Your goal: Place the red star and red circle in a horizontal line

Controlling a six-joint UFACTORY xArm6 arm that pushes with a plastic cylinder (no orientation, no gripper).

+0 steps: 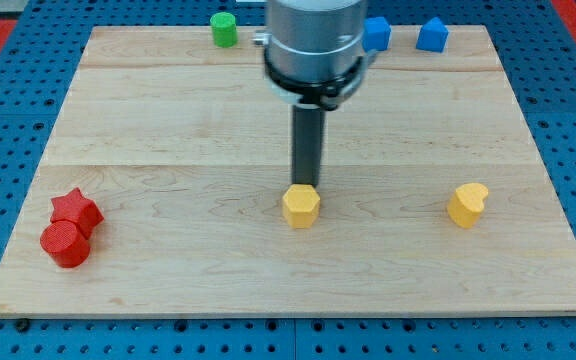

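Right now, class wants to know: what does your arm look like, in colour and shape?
A wide silver-grey cylinder with a black ring at its base. Below it hangs a straight dark grey rod, far narrower, ending in my tip. No cables or markings show.

You've got nothing to read here: no text, label, number or sign shows on anything in this view.

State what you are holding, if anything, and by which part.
Nothing is held. My tip stands just behind the yellow hexagon, perhaps touching its top edge.
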